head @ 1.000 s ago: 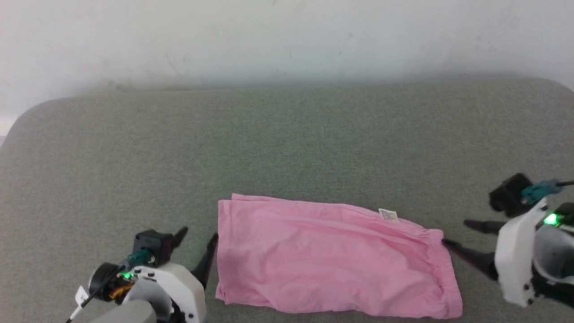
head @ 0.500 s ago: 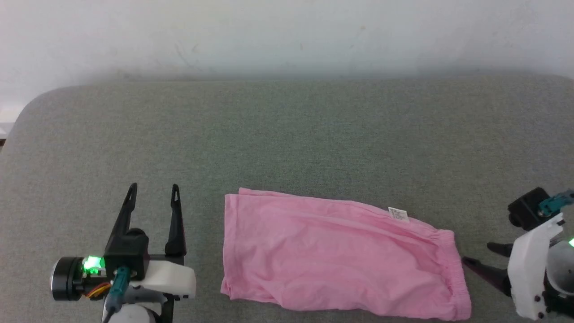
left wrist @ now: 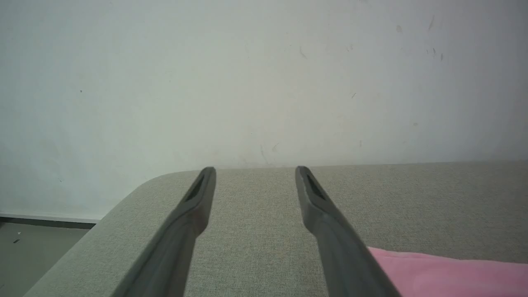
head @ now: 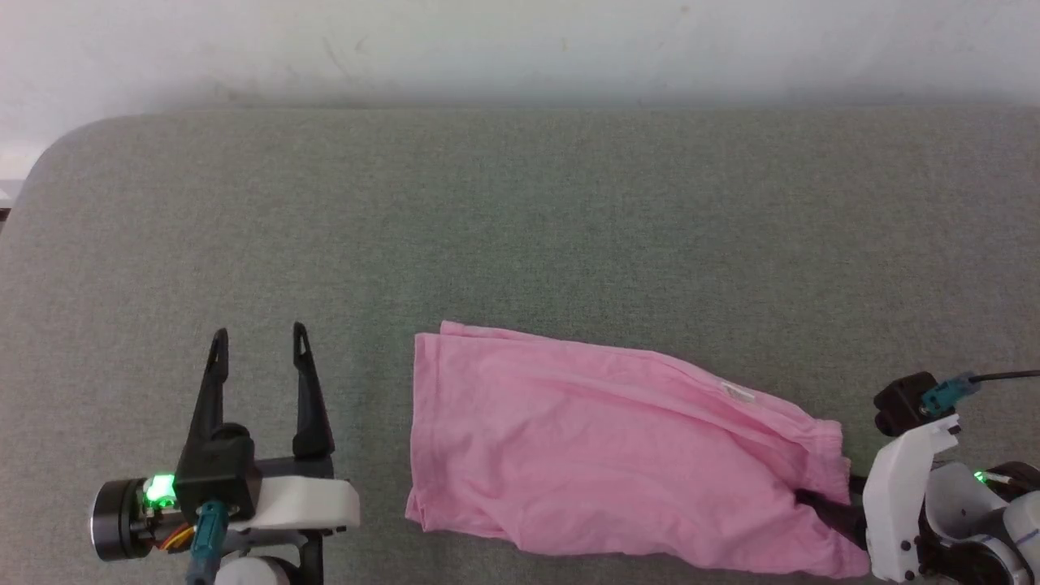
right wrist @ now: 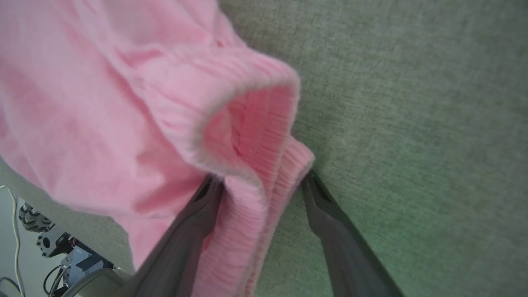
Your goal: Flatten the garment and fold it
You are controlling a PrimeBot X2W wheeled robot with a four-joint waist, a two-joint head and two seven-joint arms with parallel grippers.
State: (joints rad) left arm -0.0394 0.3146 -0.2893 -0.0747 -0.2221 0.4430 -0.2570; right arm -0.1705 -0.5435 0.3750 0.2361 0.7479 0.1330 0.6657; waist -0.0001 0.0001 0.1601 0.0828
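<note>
The pink shorts (head: 601, 439) lie spread on the grey fabric surface (head: 520, 227), their white label (head: 738, 393) too small to read. The right claw (right wrist: 262, 179) stands parted astride the elastic waistband (right wrist: 264, 136), seemingly touching it. The left claw (head: 259, 333) gapes empty, apart from the shorts.

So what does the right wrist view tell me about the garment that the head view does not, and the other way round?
Right wrist view: the gathered waistband curls open and lies between the spread fingers of the right end effector. Head view: the whole outline of the garment, its white label, and the left end effector, open and apart from the cloth. Both: pink fabric on the grey cushion, with the right end effector at the waistband end.
</note>
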